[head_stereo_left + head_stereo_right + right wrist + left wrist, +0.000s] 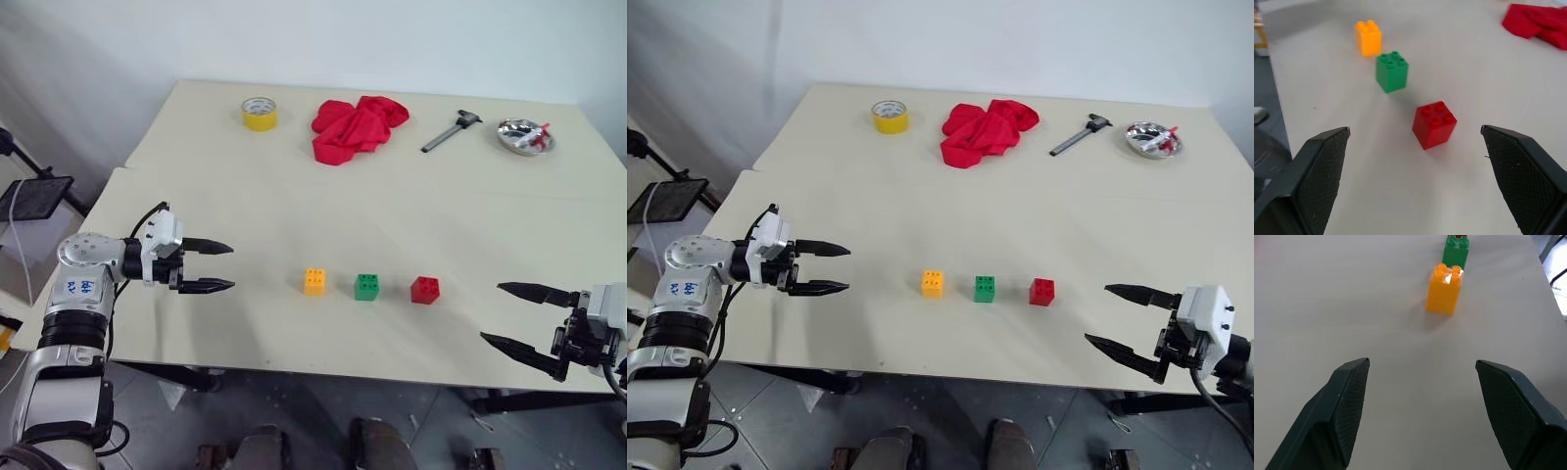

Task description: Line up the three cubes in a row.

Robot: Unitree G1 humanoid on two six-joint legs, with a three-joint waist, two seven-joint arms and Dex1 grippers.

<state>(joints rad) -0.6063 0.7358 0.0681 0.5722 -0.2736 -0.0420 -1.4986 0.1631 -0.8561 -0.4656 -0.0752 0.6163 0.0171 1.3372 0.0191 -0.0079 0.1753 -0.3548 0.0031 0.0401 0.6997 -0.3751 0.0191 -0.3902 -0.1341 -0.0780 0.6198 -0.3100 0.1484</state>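
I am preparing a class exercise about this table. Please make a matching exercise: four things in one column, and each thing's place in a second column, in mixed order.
Things:
1. green cube
2. orange-yellow cube
3. red cube
4. yellow tape roll

Places:
A. row end nearest the right gripper
B. far side of the table
C. middle of the row
D. row end nearest the left gripper

Pairs: 1-C, 2-D, 3-A, 4-B

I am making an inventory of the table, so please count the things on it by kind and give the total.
Cubes: 3, orange-yellow, green, red
Tape roll: 1
Red cloth: 1
Grey hand tool: 1
Metal dish: 1
Total: 7
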